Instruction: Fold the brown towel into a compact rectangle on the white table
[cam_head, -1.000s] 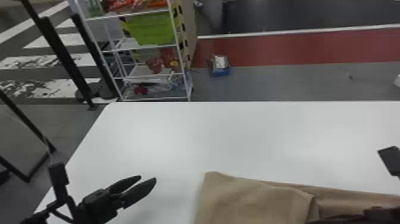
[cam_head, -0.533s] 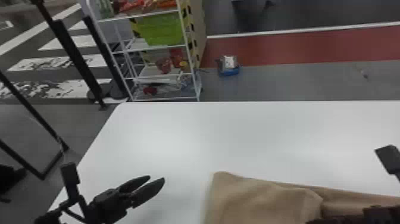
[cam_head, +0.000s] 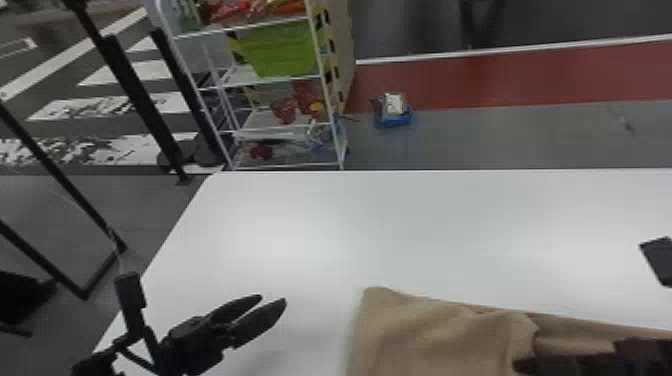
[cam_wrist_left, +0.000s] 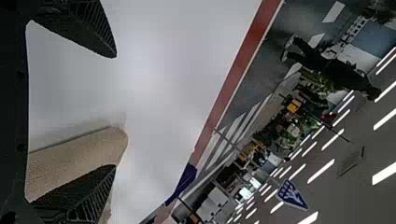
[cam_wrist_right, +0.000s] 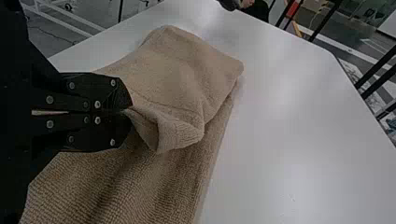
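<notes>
Low over table (cam_head: 400, 225), right hand (cam_head: 530, 365) pinching towel (cam_head: 425, 335).

The white table (cam_head: 400, 225) is stretching across the lower part of the head view, its far edge running nearly level and its left edge slanting toward the robot. Soft patches of light are shining on its smooth top. The brown towel (cam_head: 425, 325) is lying on the near part, right of the middle, an upper layer covering some of the lower and puckering along its edge.
</notes>
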